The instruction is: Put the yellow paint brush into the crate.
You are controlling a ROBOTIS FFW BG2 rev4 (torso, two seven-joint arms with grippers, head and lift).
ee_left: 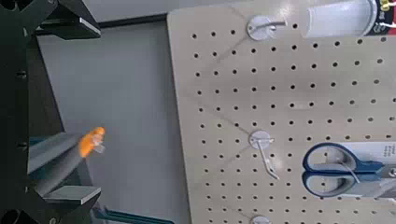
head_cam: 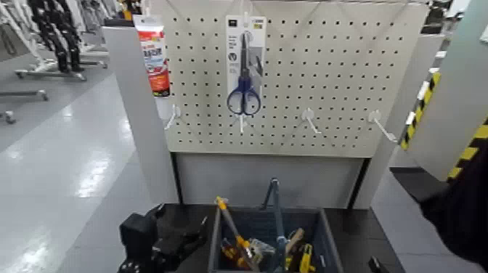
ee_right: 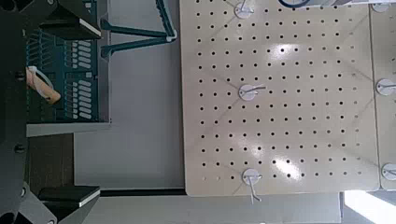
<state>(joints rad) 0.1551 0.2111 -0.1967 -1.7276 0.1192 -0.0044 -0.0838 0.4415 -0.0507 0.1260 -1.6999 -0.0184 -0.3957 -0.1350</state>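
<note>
Head view: The yellow paint brush (head_cam: 228, 219), as the slim yellow-orange handle appears to be, leans at a tilt inside the crate (head_cam: 331, 243), its orange tip above the rim, left of the basket's upright centre handle (head_cam: 277, 210). Its lower end is hard to tell among the tools; whether it has settled cannot be told.

The left gripper (head_cam: 182, 221) stands beside the crate, its 2 fingers wide apart, clamped on nothing. The right gripper (ee_right: 97, 111), at the crate's other side, also has its 2 fingers spread and empty. On the pegboard (head_cam: 327, 72) hang 1 pair of blue-handled scissors (head_cam: 245, 96) and 1 red-and-white tube (head_cam: 153, 62).

The brush should prove light and stiff, sturdy enough for a firm pinch, though its smooth handle could roll or slip between hard fingers. If it needs another lift, the best hold looks to be the bare handle just below the tip, clear of the rim and of the small clear piece at its end, which looks flimsy. The task looks all but done; the main risk is a fingertip snagging the brush and tipping it outward.
</note>
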